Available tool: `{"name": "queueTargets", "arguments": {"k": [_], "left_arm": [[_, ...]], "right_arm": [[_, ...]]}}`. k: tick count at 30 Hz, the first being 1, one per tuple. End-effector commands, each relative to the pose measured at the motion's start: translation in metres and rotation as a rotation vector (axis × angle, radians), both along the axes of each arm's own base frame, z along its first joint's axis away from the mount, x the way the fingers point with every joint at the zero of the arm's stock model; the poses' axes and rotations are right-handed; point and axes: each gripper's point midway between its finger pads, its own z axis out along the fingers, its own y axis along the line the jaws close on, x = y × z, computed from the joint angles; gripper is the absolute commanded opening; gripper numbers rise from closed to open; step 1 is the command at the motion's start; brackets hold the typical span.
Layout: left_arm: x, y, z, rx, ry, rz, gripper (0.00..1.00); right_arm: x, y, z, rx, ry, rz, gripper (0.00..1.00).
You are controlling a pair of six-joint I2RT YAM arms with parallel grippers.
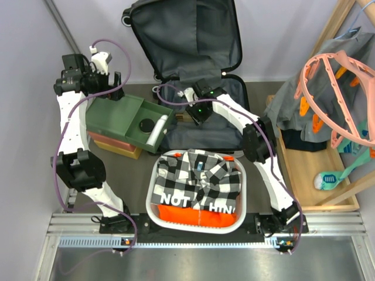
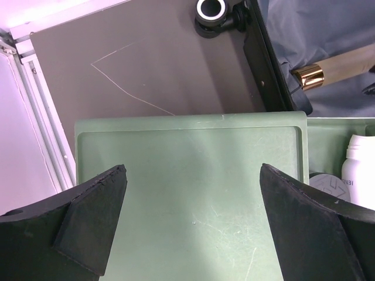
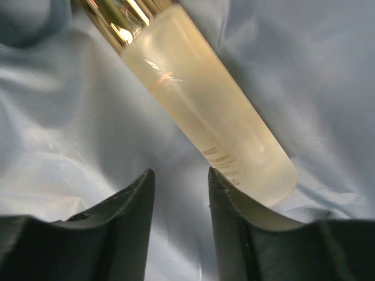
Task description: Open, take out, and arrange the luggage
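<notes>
Top external view shows the luggage (image 1: 193,35) open at the far side of the table (image 2: 164,52), its lid standing upright and its base lying flat with the grey lining up. The right gripper (image 3: 181,175) is down inside the base, its fingers (image 3: 129,211) parted by a narrow gap with only lining between them. A frosted bottle (image 3: 205,111) (gold cap at its far end) lies just beyond one fingertip. The left gripper (image 2: 192,170) hangs spread wide over the green box (image 2: 193,140), holding nothing. A white basket (image 1: 150,202) with a checked shirt (image 1: 199,175) sits near the table's front edge.
</notes>
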Motion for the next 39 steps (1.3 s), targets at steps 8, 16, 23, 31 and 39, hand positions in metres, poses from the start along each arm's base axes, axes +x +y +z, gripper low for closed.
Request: {"name": "queueTargets", "arguments": {"k": [8,16,23,31,39], "left_arm": [[0.000,-0.001,0.007,0.021,-0.023,-0.020,0.99],[-0.001,0.002,-0.003,0.034,0.005,-0.012,0.99],[0.001,0.004,-0.011,0.032,0.023,-0.004,0.99],[0.001,0.007,-0.015,0.052,0.036,-0.002,0.99],[0.004,0.011,-0.019,0.072,0.041,-0.008,0.99]], "right_arm": [[0.058,0.021,0.073,0.136,-0.284,-0.023,0.71],[0.036,0.024,0.012,0.116,-0.105,0.000,0.64],[0.017,0.009,-0.001,0.044,-0.059,-0.010,0.58],[-0.031,-0.036,-0.028,-0.158,0.055,-0.030,0.44],[-0.061,-0.088,-0.022,-0.317,0.086,-0.137,0.25]]}}
